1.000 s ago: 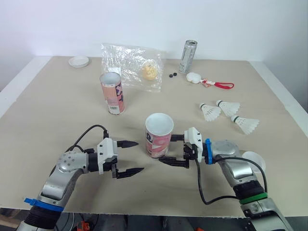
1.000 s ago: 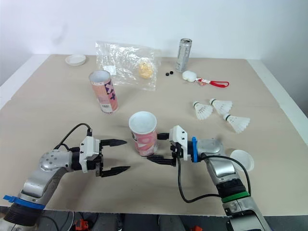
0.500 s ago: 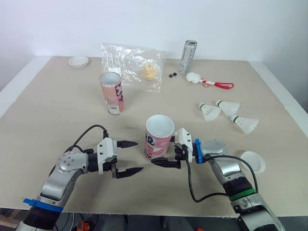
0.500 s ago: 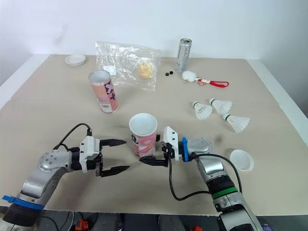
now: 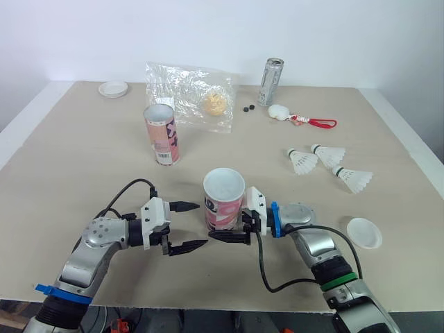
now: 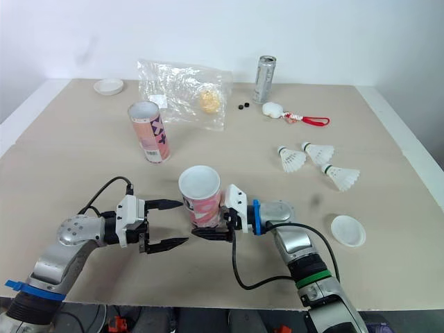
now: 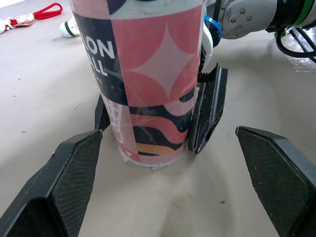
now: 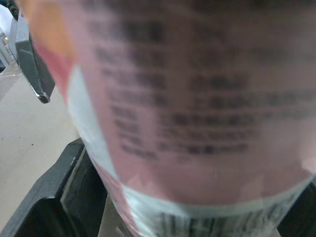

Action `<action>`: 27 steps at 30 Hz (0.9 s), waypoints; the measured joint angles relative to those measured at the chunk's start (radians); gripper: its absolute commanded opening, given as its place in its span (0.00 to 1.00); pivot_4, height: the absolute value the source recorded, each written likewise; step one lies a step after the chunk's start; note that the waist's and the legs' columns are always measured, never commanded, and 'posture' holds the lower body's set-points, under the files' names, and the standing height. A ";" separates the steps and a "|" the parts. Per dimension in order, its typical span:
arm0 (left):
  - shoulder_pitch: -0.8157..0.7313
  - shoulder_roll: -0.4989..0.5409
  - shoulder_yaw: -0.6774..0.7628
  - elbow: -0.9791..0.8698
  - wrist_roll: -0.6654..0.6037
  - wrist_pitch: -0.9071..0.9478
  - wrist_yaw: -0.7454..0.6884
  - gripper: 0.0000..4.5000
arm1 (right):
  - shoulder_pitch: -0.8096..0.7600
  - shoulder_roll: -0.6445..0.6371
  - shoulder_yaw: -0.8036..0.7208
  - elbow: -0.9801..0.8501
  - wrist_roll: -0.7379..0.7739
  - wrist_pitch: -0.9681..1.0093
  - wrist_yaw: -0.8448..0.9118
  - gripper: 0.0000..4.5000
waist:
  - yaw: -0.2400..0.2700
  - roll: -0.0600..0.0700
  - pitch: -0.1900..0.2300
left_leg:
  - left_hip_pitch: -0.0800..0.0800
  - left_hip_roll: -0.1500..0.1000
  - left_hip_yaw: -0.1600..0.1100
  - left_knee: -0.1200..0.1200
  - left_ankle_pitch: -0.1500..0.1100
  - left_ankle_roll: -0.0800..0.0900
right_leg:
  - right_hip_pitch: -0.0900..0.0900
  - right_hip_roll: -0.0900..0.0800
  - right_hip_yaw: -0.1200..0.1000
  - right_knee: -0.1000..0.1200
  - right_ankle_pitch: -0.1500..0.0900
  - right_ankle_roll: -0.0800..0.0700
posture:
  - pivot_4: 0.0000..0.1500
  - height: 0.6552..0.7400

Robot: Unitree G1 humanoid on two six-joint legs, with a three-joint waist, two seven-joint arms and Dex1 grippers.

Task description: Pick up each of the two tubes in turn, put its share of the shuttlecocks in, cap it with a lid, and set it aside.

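Near tube: the pink patterned cardboard tube (image 5: pixel 224 201) stands open-topped near the front of the beige bench (image 5: pixel 83 166), between the two tools.
Right tool: the right tool (image 5: pixel 227 226) is clenched on this tube's lower part, one black finger on each side.
Left tool: the left tool (image 5: pixel 201 225) is released, its fingers spread wide, just beside the tube and apart from it.
Second tube: a matching pink tube (image 5: pixel 161 134) stands upright farther back on the left.
Shuttlecocks: three white feather shuttlecocks (image 5: pixel 328 154) lie together on the right.
Lids: one round white lid (image 5: pixel 364 232) lies beside the right arm, and another white lid (image 5: pixel 113 88) lies at the far left corner.
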 measured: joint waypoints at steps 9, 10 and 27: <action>-0.006 0.000 0.000 0.014 0.006 -0.003 0.008 1.00 | 0.001 0.009 0.004 -0.001 -0.002 0.001 -0.014 0.87 | 0.000 0.000 0.000 | 0.000 0.000 0.000 0.001 0.000 0.000 | 0.000 0.000 0.000 0.000 0.001 0.000 | 1.00 1.00; -0.008 0.000 0.000 0.016 0.008 -0.004 0.008 1.00 | 0.001 0.008 0.004 -0.001 -0.002 0.002 -0.014 0.84 | 0.000 0.000 0.000 | 0.000 0.000 0.000 0.001 0.000 0.000 | 0.000 0.000 0.000 0.000 0.001 0.000 | 1.00 1.00; -0.026 -0.010 -0.004 0.035 0.017 -0.018 -0.003 1.00 | 0.090 -0.029 -0.046 -0.159 0.045 0.080 -0.084 0.84 | 0.001 0.000 0.000 | -0.001 0.000 0.000 0.002 0.000 0.000 | 0.001 0.000 0.000 0.000 0.001 0.001 | 1.00 1.00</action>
